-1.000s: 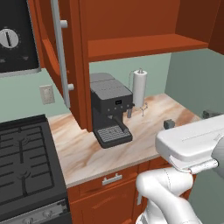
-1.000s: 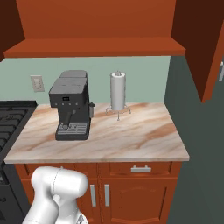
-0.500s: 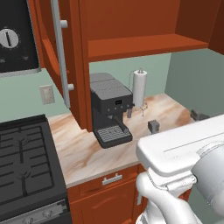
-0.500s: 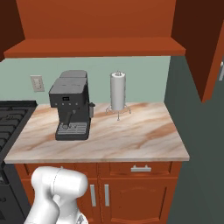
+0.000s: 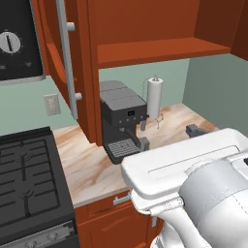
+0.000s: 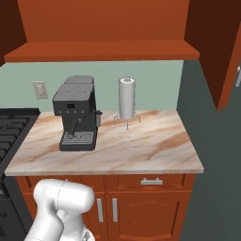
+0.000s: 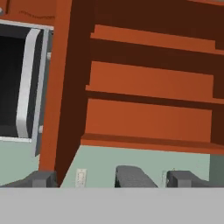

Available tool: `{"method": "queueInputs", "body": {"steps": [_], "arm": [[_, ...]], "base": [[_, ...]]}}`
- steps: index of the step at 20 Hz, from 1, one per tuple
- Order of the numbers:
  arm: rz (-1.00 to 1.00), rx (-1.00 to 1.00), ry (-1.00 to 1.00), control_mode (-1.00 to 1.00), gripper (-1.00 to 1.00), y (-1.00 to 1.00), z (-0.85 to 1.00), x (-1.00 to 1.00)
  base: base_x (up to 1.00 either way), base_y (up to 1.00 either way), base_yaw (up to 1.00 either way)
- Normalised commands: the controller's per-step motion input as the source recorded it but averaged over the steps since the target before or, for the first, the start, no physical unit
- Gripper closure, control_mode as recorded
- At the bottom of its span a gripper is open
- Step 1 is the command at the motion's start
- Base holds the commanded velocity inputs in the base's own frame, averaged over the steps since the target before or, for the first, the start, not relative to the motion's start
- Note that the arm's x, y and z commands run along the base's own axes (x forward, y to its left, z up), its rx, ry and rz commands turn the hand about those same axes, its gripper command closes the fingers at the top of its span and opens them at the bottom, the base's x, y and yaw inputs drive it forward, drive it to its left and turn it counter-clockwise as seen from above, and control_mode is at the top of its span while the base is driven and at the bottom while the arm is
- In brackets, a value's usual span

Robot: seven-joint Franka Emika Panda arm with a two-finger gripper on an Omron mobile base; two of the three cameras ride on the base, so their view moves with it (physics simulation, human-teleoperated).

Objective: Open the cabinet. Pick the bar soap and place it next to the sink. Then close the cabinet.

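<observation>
The cabinet [image 5: 160, 51] hangs above the counter with both doors swung open. Its left door [image 5: 51, 58] carries a long silver handle [image 5: 65, 58]; its right door [image 6: 221, 47] stands out at the right edge. From below, the hand view looks into the cabinet [image 7: 148, 78] and shows bare wooden shelves. The bar soap is out of view. My gripper [image 5: 169, 136] hovers open over the counter, right of the coffee machine, its dark fingertips [image 5: 193, 130] wide apart and holding nothing. In the hand view the gripper [image 7: 113, 179] sits along the bottom edge.
A dark coffee machine [image 5: 121, 116] [image 6: 77, 113] and a white paper-towel roll [image 5: 155, 97] [image 6: 126, 99] stand on the marble counter [image 6: 150, 146]. A black stove [image 5: 29, 179] is at the left, a microwave [image 5: 14, 43] above it. Lower drawers [image 6: 150, 181] sit under the counter.
My arm has swung left and nearer the left base camera, and the open fingertips have slid left toward the coffee machine. Everything on the counter stayed put.
</observation>
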Motion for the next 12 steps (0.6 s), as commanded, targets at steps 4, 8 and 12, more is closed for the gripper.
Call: {"method": "queueInputs", "body": {"steps": [4, 8, 12], "arm": [[0.00, 0.00, 0.22, -1.00, -1.00, 0.26, -0.33, 0.27], [0.00, -0.01, 0.04, -1.00, -1.00, 0.33, -0.23, 0.20], [0.00, -0.03, -0.01, -1.00, -1.00, 0.44, -0.07, 0.17]], "base": [[0.00, 0.00, 0.00], [0.00, 0.00, 0.00], [0.00, 0.00, 0.00]]}}
